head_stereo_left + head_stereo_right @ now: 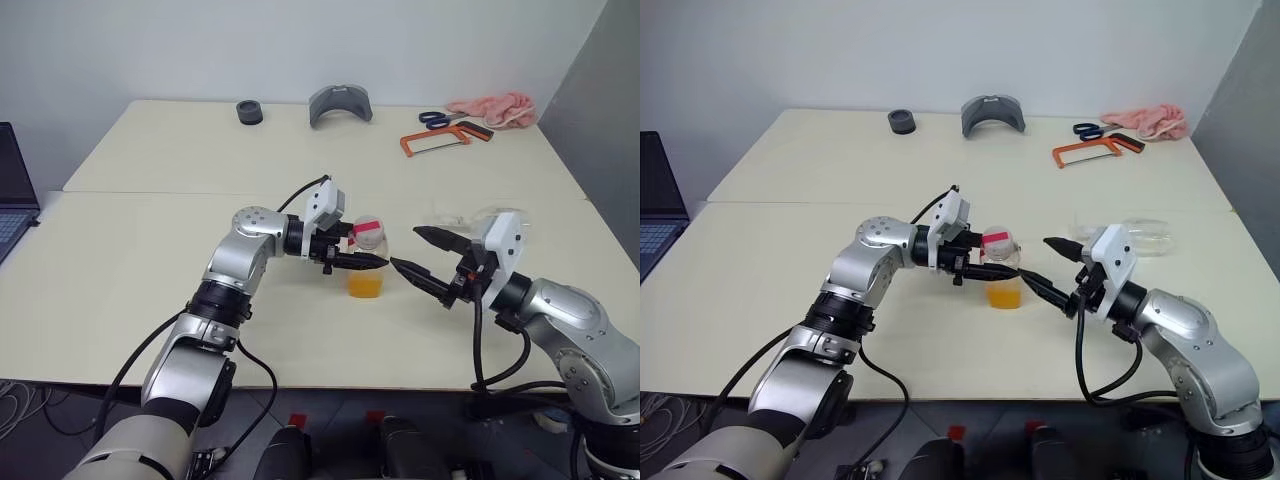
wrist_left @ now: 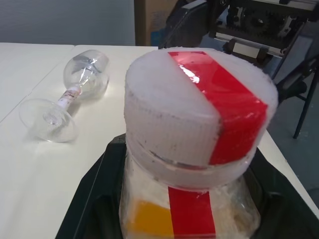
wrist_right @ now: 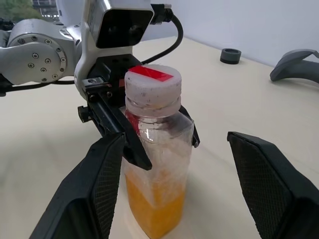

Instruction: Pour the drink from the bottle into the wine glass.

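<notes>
Your left gripper (image 1: 362, 262) is clamped on the bottle (image 3: 155, 149), its two black fingers closed against the shoulder just under the cap (image 2: 199, 107), which is white with a red strip across the top. The bottle stands upright on the cream table (image 1: 150, 250), near the middle of the front edge, and the cap is on. The drink (image 1: 364, 285) fills only the lower part of the bottle, an orange-yellow band at the base; the upper part is clear. Your right gripper (image 1: 425, 255) sits just to the right of the bottle with its jaws spread wide and nothing between them; in the right wrist view the two padded fingers (image 3: 99, 184) flank the bottle without touching it. The wine glass (image 2: 67, 99) lies on its side on the table, well apart from the bottle on your right side, beyond the right forearm; its foot and stem are off the upright and the bowl is empty. At the far edge of the table you have a small black ring (image 1: 249, 111), a grey curved piece (image 1: 340, 103), an orange-framed hacksaw (image 1: 445, 138), blue-handled scissors (image 1: 436, 118) and a pink cloth (image 1: 495, 108). A laptop (image 1: 12, 190) shows at the left border.
</notes>
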Tool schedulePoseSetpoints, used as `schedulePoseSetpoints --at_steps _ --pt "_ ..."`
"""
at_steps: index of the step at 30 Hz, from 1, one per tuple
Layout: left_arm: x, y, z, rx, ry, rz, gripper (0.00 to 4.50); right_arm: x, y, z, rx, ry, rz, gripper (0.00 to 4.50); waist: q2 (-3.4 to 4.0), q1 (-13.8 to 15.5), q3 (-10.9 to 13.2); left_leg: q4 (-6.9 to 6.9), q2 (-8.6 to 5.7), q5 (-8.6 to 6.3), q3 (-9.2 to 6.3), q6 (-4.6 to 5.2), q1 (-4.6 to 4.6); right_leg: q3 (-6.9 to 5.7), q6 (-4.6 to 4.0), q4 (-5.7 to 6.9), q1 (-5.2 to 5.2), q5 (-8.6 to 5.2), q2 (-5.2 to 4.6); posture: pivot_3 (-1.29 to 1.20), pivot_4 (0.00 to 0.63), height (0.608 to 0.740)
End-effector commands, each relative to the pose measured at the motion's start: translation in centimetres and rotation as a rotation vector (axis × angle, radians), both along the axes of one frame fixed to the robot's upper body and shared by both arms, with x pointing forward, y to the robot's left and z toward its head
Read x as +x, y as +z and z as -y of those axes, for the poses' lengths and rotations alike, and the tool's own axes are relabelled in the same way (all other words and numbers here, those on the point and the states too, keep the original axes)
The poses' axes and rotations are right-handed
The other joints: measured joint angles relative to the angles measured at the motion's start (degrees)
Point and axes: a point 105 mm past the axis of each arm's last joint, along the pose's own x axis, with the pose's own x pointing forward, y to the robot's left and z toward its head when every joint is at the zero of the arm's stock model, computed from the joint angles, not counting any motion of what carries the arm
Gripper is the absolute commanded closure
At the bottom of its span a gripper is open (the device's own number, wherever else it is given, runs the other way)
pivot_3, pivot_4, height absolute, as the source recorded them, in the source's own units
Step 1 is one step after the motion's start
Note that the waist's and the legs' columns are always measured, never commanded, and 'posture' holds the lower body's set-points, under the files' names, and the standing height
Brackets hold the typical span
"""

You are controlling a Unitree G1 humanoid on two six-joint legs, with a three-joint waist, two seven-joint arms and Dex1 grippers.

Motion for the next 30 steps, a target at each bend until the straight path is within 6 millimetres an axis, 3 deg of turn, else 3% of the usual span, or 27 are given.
schedulePoseSetpoints --at_steps 1,2,7,20,30 --pt "-0.2 1.8 0.2 -0.019 -0.033 0.044 2.31 -0.6 2.0 -0.4 0.02 0.035 0.074 1.02 0.0 0.0 0.0 0.0 0.0 0.0 0.0 0.0 0.0 0.0 0.0 0.0 0.0 0.0 0.0 0.0 0.15 0.74" --pt "-0.2 1.8 0.2 -0.019 -0.036 0.043 2.31 -0.7 2.2 -0.4 0.025 0.038 0.074 1.02 0.0 0.0 0.0 0.0 0.0 0.0 0.0 0.0 0.0 -0.01 0.0 0.0 0.0 0.0 0.0 0.0 0.15 0.74" --pt "-0.3 1.9 0.3 -0.018 -0.05 0.04 2.31 -0.8 2.8 -0.8 0.034 0.055 0.079 0.0 0.0 0.02 0.0 0.0 0.01 0.0 0.0 0.0 -0.01 -0.01 0.0 0.0 0.0 0.0 0.0 0.0 0.15 0.74" --pt "-0.9 1.7 0.5 -0.018 -0.072 0.027 2.31 0.1 2.4 -2.5 -0.035 0.056 0.156 0.0 0.0 -0.01 0.0 0.0 0.0 0.0 0.02 0.0 -0.02 -0.01 0.0 -0.01 0.0 0.0 -0.01 0.0 0.15 0.74" --pt "-1.0 1.4 0.7 -0.009 -0.082 0.028 2.31 1.0 2.9 -2.7 0.0 0.031 0.191 0.0 0.0 -0.01 0.0 0.01 0.02 0.0 0.0 -0.01 -0.02 -0.02 0.0 0.0 -0.01 0.0 -0.01 0.0 0.15 0.74"
